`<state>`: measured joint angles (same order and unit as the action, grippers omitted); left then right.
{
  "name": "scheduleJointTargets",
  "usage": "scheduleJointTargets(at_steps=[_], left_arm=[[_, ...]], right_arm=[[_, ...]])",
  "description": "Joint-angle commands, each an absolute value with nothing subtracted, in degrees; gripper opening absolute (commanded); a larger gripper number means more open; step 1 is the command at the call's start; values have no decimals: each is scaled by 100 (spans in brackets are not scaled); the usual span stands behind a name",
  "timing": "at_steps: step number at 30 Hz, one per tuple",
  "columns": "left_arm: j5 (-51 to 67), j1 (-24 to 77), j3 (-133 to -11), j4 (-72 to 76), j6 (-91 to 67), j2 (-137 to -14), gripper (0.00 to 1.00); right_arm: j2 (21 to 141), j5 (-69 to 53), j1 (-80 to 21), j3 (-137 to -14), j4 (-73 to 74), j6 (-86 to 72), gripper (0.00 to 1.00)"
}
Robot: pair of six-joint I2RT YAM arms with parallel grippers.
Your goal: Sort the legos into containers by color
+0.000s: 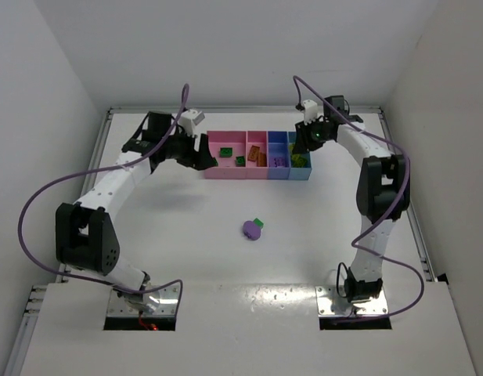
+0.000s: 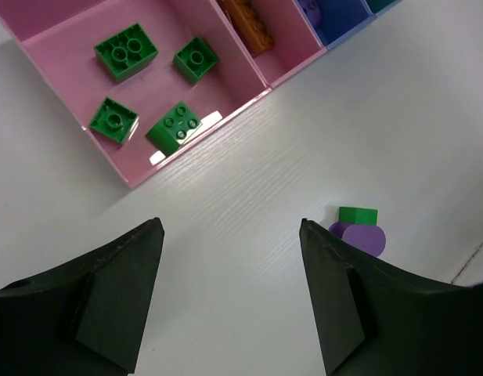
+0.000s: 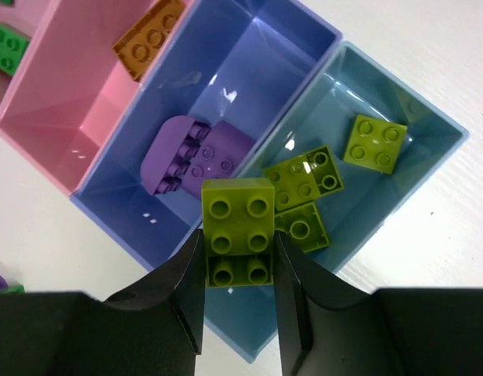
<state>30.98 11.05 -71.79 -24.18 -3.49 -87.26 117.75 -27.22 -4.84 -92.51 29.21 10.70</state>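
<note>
My right gripper (image 3: 239,244) is shut on a yellow-green brick (image 3: 238,211) and holds it above the light blue compartment (image 3: 386,205), which holds three yellow-green bricks (image 3: 302,178). The purple-blue compartment (image 3: 249,70) holds purple bricks (image 3: 198,153). My left gripper (image 2: 229,227) is open and empty over the table, just in front of the pink compartment (image 2: 65,35) that holds several green bricks (image 2: 125,51). A round purple piece (image 1: 251,229) with a small green brick (image 1: 258,223) against it lies mid-table. It also shows in the left wrist view (image 2: 365,239).
The tray (image 1: 221,145) stands at the back centre, the left gripper (image 1: 206,160) at its left end, the right gripper (image 1: 304,145) over its right end. An orange brick (image 3: 149,37) lies in a middle pink compartment. White walls close in the table.
</note>
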Motion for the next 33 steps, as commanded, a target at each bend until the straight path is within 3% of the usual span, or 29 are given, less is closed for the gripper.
scheduleJointTargets(at_steps=[1, 4, 6, 7, 11, 14, 17, 33], left_arm=[[2910, 1371, -7348, -2294, -211, -8745, 76], [2848, 1704, -7295, -2346, -80, -8745, 76], [2848, 1845, -7295, -2495, 61, -8823, 76], [2848, 1915, -7295, -2557, 114, -8824, 76], [2777, 2337, -7295, -2707, 193, -8982, 76], [2541, 2626, -7233, -2760, 132, -9035, 76], [2286, 2856, -7120, -2760, 79, -9035, 76], [729, 4614, -7066, -2821, -1001, -9790, 76]], right_arm=[[11760, -2620, -404, -9589, 2733, 800, 11], [11812, -2488, -404, -9589, 2733, 861, 11], [11812, -2251, -404, -9458, 2733, 861, 17], [11760, -2189, -404, -9457, 2733, 861, 21], [11611, -1908, -457, -9176, 2681, 932, 56], [11479, -1854, -457, -8983, 2620, 932, 70], [11259, -1854, -457, -8869, 2619, 932, 77], [9300, -1775, -396, -7657, 2514, 360, 78]])
